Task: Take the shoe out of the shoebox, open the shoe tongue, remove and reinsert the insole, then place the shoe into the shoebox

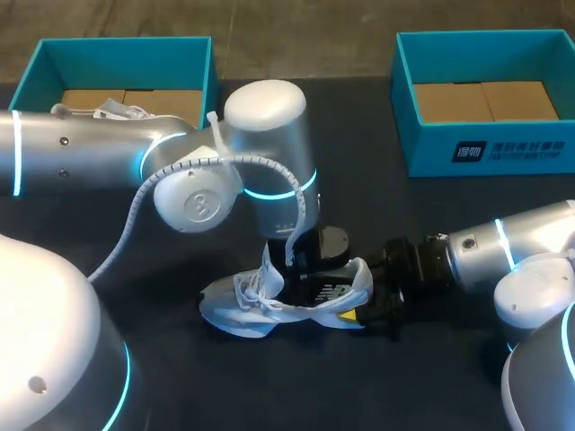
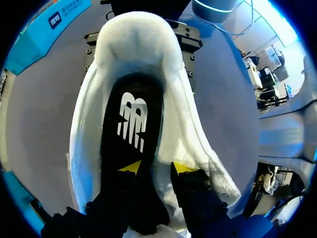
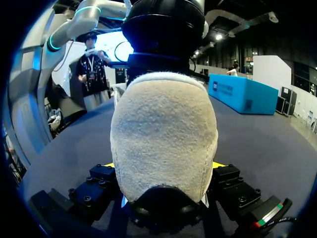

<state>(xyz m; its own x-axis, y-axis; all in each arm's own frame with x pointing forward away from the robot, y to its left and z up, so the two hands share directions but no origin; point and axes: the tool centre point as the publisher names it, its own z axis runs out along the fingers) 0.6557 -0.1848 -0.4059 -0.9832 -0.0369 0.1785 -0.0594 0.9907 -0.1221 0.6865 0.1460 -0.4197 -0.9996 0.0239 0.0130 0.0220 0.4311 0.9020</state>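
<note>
Looks like a robotics lab or demo bench to me: one dark matte table, with a silver left arm and right arm coming in over it from either side, cyan light rings glowing on the joints. Teal shoebox at the table's far left, second shoebox at its far right.

Shoe sits in the middle, hemmed in: left arm hangs right over it, right fingers clamp the heel from the right. Near side of the table lies open, and there's a free lane at the back between left box and right box
</note>
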